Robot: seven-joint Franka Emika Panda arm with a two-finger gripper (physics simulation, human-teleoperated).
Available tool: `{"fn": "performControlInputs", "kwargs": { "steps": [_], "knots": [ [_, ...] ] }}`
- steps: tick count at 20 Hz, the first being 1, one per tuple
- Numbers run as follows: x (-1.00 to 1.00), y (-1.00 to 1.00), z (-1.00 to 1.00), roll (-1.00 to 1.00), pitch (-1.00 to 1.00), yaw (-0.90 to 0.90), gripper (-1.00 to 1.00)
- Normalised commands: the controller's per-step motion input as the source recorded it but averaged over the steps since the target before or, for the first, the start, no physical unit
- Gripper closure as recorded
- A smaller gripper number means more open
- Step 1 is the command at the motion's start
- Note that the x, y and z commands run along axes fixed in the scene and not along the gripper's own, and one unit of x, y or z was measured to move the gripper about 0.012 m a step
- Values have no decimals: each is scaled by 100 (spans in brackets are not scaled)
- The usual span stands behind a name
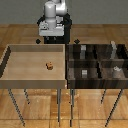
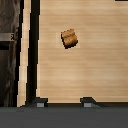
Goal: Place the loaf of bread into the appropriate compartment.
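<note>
I see the loaf of bread lying alone right of the middle of the light wooden tray, well apart from the dark divided bin on the exterior view's right. My jaws hang partly open, holding nothing, clear of the loaf.

Arm: we see rounded white and pale grey segments.
Wrist block: white housing over black parts.
Gripper: we see two dark grey fingertips.

loaf of bread alone in light tray — dark compartments beside.
</note>
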Motion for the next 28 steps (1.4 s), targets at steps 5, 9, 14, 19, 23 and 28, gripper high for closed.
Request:
{"fn": "performControlInputs", "kwargs": {
  "steps": [5, 9, 14, 19, 23, 28],
  "knots": [
    [0, 0, 0, 0, 0, 0, -100],
    [0, -25, 0, 0, 0, 0, -100],
    [60, 0, 0, 0, 0, 0, -100],
    [100, 0, 0, 0, 0, 0, -100],
    [50, 0, 0, 0, 0, 0, -100],
    [40, 0, 0, 0, 0, 0, -100]
  ]
}}
